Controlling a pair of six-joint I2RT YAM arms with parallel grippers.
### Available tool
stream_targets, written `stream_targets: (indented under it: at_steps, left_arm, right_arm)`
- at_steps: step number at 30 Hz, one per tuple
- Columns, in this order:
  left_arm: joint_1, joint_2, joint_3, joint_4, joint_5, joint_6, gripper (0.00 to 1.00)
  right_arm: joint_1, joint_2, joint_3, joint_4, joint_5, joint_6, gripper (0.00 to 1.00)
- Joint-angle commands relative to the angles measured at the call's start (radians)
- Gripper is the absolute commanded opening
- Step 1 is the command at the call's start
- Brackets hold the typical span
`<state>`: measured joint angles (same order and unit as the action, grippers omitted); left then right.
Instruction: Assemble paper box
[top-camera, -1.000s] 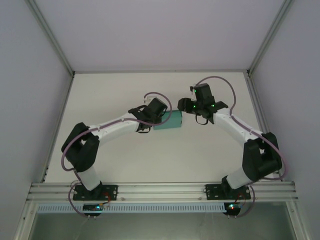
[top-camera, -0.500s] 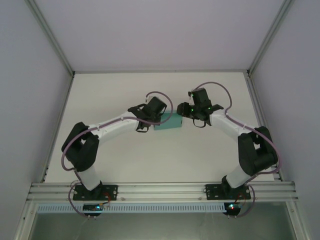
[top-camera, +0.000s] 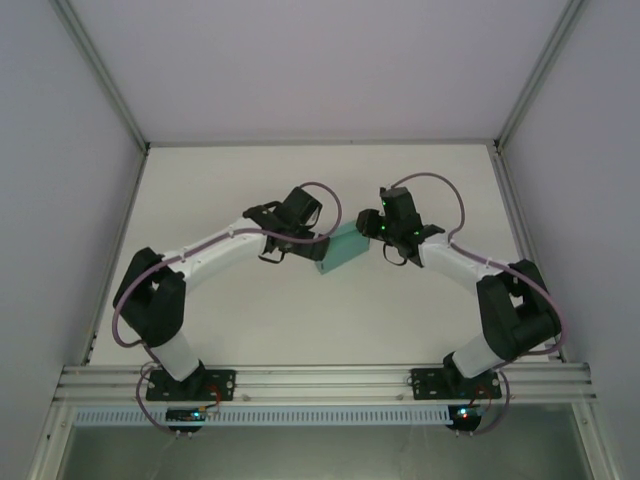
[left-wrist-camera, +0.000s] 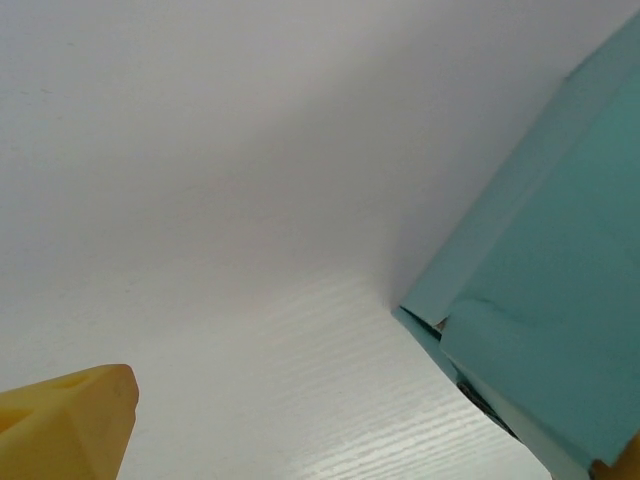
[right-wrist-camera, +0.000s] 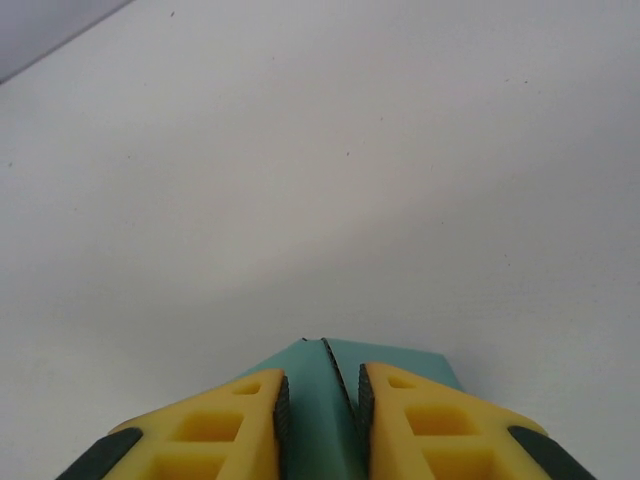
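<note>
While my right tool (right-wrist-camera: 320, 392) is still closing on a thin teal edge of the paper box (top-camera: 344, 250), with card between its pads (right-wrist-camera: 282, 408), my left tool (top-camera: 316, 246) is spread wide and grips nothing. The paper box sits skewed near the middle of the white surface (top-camera: 300, 320) between the two tools, with the left tool just beside its left end. From my left wrist, the box corner looks to meet the surface.

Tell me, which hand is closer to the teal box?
Right. The right hand is still closing its fingers on the paper box; the left hand stands open at its other end.
</note>
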<state>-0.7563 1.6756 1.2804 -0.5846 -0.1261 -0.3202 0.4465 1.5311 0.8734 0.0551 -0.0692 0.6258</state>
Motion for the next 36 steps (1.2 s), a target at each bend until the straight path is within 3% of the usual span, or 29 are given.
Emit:
stream_targets:
  at_steps: [1, 5, 11, 17, 24, 28, 34, 36]
  left_arm:
    - [0.009, -0.045, 0.019, 0.001, 0.212, 0.024, 0.99]
    - [0.024, -0.078, 0.017, 0.059, 0.360, 0.005, 0.99]
    - [0.108, -0.069, 0.016, 0.085, 0.363, -0.116, 0.99]
    - [0.202, -0.057, -0.109, 0.214, 0.506, -0.213, 0.85]
    - [0.248, -0.022, -0.256, 0.373, 0.613, -0.295, 0.63]
    - [0.283, -0.023, -0.386, 0.495, 0.660, -0.364, 0.45]
    - [0.303, 0.006, -0.492, 0.601, 0.682, -0.400, 0.07]
    - [0.304, 0.017, -0.505, 0.623, 0.684, -0.402, 0.00]
  right_arm:
    - [0.024, 0.081, -0.113, -0.204, 0.004, 0.016, 0.25]
    - [0.025, 0.077, -0.141, -0.193, -0.001, 0.037, 0.23]
    - [0.034, 0.065, -0.162, -0.178, 0.010, 0.044, 0.22]
    - [0.044, 0.054, -0.178, -0.170, 0.017, 0.058, 0.21]
    - [0.047, 0.050, -0.196, -0.184, 0.011, 0.072, 0.19]
    - [0.041, 0.052, -0.218, -0.162, -0.025, 0.081, 0.18]
    - [0.025, 0.056, -0.301, -0.005, -0.135, 0.029, 0.11]
    - [0.014, 0.058, -0.330, 0.057, -0.179, 0.029, 0.09]
